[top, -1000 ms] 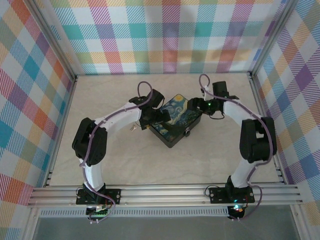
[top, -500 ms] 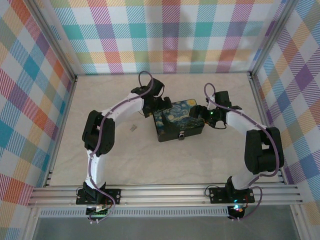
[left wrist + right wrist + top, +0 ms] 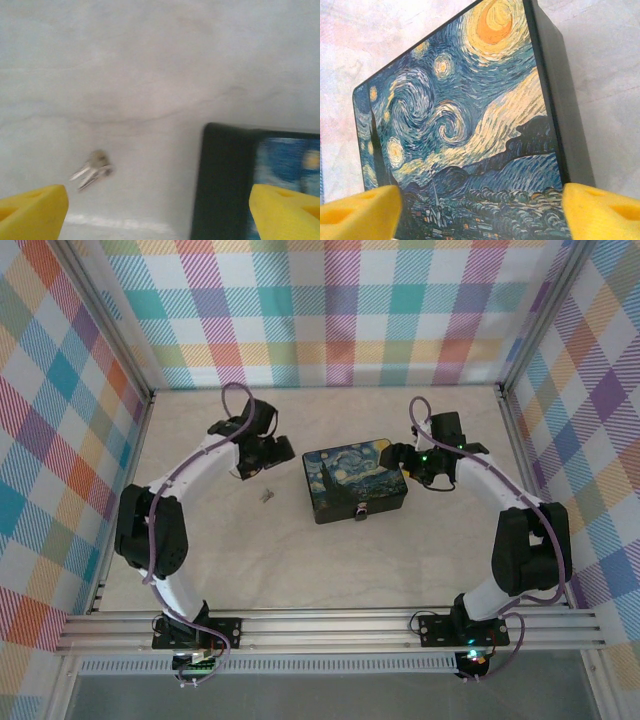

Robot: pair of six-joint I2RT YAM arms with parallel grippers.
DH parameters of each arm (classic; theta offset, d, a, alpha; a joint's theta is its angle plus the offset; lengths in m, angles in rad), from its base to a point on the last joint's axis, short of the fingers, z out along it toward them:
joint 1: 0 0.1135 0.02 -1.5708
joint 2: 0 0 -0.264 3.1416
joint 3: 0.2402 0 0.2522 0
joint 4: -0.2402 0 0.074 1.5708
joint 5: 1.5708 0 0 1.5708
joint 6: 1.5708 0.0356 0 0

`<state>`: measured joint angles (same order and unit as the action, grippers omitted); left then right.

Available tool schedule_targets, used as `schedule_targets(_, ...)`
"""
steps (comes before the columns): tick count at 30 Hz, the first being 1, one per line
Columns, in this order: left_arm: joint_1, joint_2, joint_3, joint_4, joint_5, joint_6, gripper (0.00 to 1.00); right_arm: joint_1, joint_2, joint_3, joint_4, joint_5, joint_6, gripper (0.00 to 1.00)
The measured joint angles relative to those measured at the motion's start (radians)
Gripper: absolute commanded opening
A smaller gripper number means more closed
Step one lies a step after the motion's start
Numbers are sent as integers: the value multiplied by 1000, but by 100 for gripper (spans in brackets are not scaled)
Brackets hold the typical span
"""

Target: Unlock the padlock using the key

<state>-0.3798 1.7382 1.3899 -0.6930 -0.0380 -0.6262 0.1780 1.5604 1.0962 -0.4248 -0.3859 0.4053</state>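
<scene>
Top view: the left gripper (image 3: pixel 265 452), fingers spread wide and empty, hovers just beyond the key (image 3: pixel 266 496) lying on the table (image 3: pixel 200 560). The right gripper (image 3: pixel 400 458), likewise wide and holding nothing, sits at the right end of the painted tin (image 3: pixel 355 478). The padlock (image 3: pixel 362 510), on the tin's near wall, lies apart from both.

Left wrist: the key (image 3: pixel 92 170) lies ahead of the left yellow fingertip (image 3: pixel 32 212), the tin's corner ahead of the right.

Right wrist: the tin's swirl-painted lid spans between the yellow pads (image 3: pixel 357 212).
</scene>
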Motion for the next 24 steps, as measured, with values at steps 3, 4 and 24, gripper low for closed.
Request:
schedule_targets(3, 17, 16, -98, 20, 6, -24, 78, 0, 0, 6, -19, 0, -2, 69)
schedule_targets(4, 19, 24, -123, 25, 8, -32, 78, 2, -1, 6, -25, 0, -3, 68)
schedule_targets(24, 8, 153, -146, 127, -2, -136, 43, 60, -118, -18, -36, 0, 6, 64)
